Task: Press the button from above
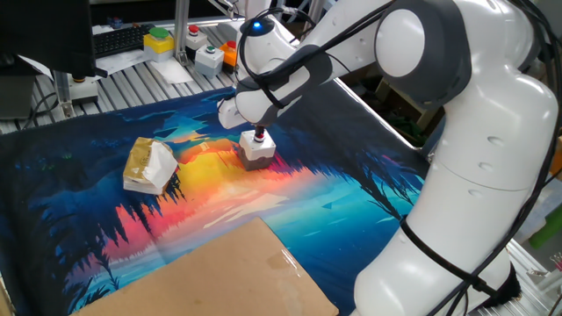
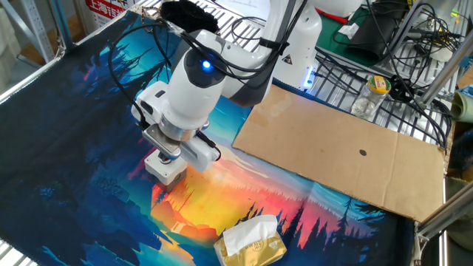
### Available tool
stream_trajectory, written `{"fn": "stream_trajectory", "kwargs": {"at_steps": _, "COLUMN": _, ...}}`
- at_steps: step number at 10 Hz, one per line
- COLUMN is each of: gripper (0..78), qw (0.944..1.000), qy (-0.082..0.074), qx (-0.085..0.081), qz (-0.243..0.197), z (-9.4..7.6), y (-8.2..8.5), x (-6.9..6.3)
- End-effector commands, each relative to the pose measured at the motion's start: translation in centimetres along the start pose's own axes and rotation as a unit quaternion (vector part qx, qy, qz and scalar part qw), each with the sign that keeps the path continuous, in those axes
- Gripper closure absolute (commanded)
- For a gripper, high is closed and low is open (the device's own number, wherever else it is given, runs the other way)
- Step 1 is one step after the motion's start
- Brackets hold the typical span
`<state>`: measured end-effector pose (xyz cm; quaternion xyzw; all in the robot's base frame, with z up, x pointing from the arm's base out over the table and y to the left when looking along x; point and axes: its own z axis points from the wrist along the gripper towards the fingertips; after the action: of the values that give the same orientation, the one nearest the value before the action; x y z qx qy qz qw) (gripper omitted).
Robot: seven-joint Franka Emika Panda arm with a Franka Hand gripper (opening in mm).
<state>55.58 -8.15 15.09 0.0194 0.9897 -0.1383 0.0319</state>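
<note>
The button (image 1: 256,149) is a small white cube with a grey lower edge and a red cap, standing on the colourful mat near its middle. It also shows in the other fixed view (image 2: 166,168), partly covered by the hand. My gripper (image 1: 260,131) points down at a slight tilt, directly over the red cap, with its tips at or just touching it. The fingertips show as one dark stub with no gap between them. In the other fixed view my gripper (image 2: 169,154) sits right on top of the box and hides the cap.
A tan-and-white paper-wrapped lump (image 1: 150,165) lies left of the button. A cardboard sheet (image 1: 219,276) covers the mat's near part. A yellow box with a green cap (image 1: 159,40) and other button boxes stand on the back rack. Cables and a bottle (image 2: 378,86) lie beyond the cardboard.
</note>
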Motion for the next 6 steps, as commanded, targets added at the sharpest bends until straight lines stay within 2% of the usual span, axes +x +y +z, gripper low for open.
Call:
{"fn": "stream_trajectory", "kwargs": {"at_steps": 1, "gripper": 77.6, "qw": 0.9997, "qy": 0.024, "qx": 0.000, "qz": -0.006, "z": 0.75, "y": 0.16, "x": 1.83}}
{"fn": "stream_trajectory", "kwargs": {"at_steps": 4, "gripper": 77.6, "qw": 0.9995, "qy": 0.029, "qx": 0.000, "qz": -0.009, "z": 0.31, "y": -0.18, "x": 1.95}}
{"fn": "stream_trajectory", "kwargs": {"at_steps": 6, "gripper": 77.6, "qw": 0.9996, "qy": 0.027, "qx": -0.001, "qz": -0.007, "z": 0.79, "y": 0.00, "x": 1.80}}
